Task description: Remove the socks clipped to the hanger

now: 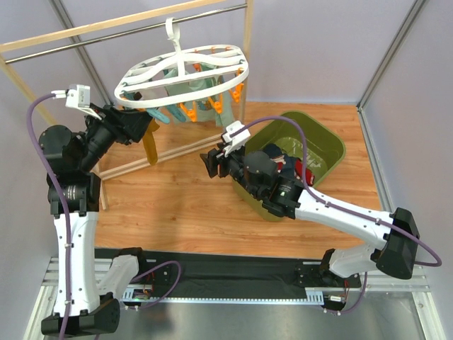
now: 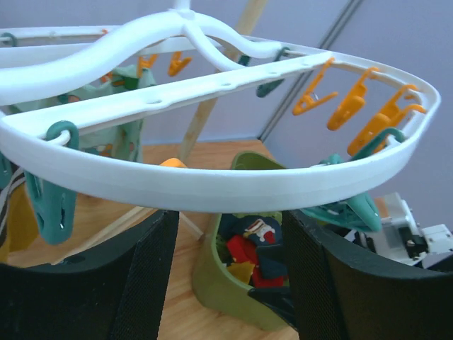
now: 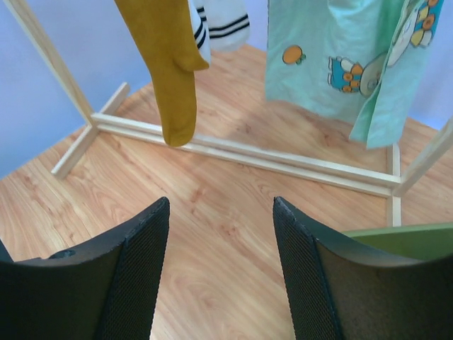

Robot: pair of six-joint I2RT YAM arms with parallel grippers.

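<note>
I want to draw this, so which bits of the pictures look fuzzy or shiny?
Left wrist view: the white hanger rim is fairly sharp, the left hand's fingers right at the lens are soft, and the green bin behind is slightly fuzzy. Right wrist view: the right hand's fingers are blurry, the mustard sock is sharp. Top view: even light, with a faint sheen on the metal plate.

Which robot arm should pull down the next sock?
Probably right. The right gripper is open, empty and low, facing the hanging mustard sock and mint cloth. The left gripper is open up by the rim of the hanger, above the socks, better placed to steady it.
</note>
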